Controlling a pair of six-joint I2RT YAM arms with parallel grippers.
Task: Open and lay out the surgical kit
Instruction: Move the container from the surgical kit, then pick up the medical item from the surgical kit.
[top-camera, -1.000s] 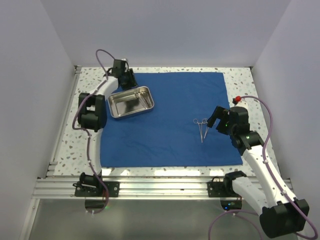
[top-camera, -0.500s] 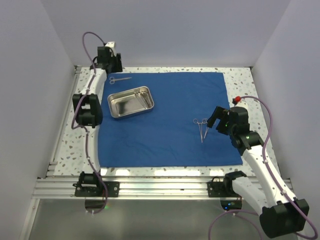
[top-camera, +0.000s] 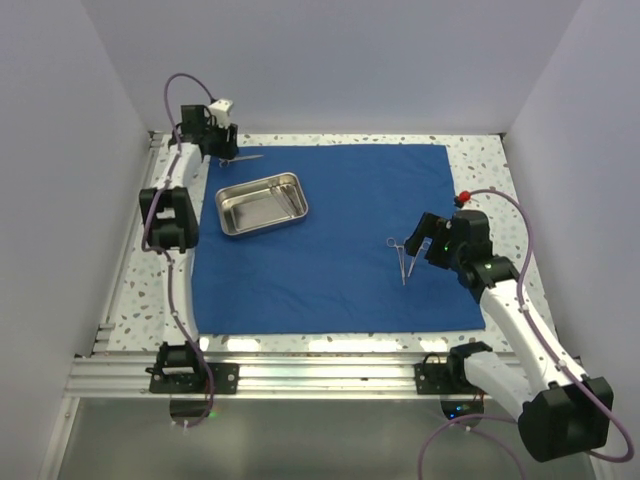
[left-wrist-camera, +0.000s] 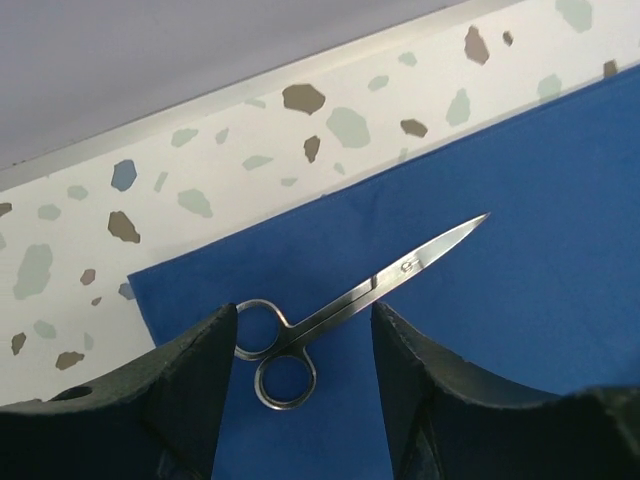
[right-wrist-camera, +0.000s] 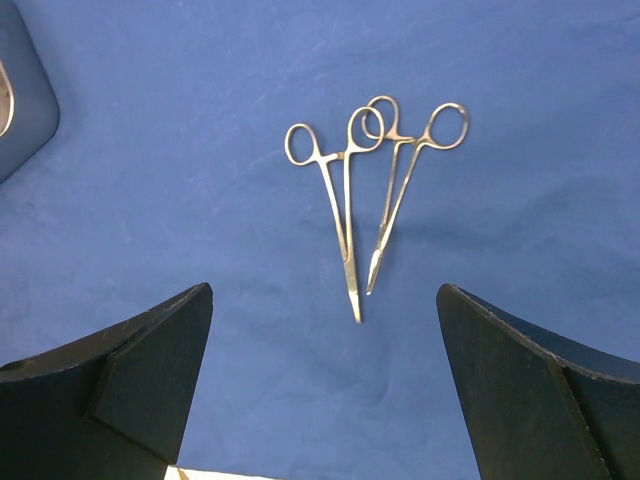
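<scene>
Two forceps (right-wrist-camera: 343, 200) just ahead of spread right gripper (right-wrist-camera: 322, 300), scissors (left-wrist-camera: 340, 308) rings inside parted left gripper (left-wrist-camera: 302, 330)

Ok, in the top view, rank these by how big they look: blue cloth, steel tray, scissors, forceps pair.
1. blue cloth
2. steel tray
3. scissors and forceps pair: both are small and look about the same length, so they are too close to rank.
</scene>
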